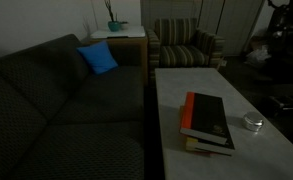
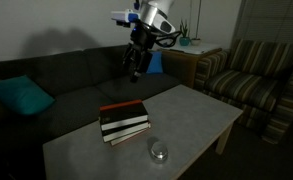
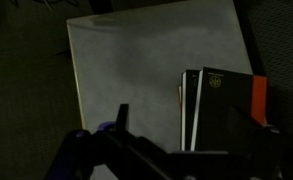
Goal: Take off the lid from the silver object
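The silver object [image 1: 253,124] is a small, low, round tin on the pale table, next to the book stack; it also shows in an exterior view [image 2: 159,152]. Its lid [image 1: 253,119] sits on top of it with a pale shiny face. My gripper [image 2: 134,70] hangs high above the near side of the table, well away from the tin, with its fingers spread and nothing between them. In the wrist view the gripper [image 3: 191,140] is open over the books, and the tin is partly in view behind the left finger.
A black-and-orange book stack [image 2: 123,121] lies mid-table; it also shows in an exterior view [image 1: 206,120] and in the wrist view [image 3: 224,105]. A dark sofa [image 1: 56,110] with a blue cushion [image 1: 98,58] runs along the table [image 2: 201,115]. A striped armchair [image 2: 248,75] stands beyond.
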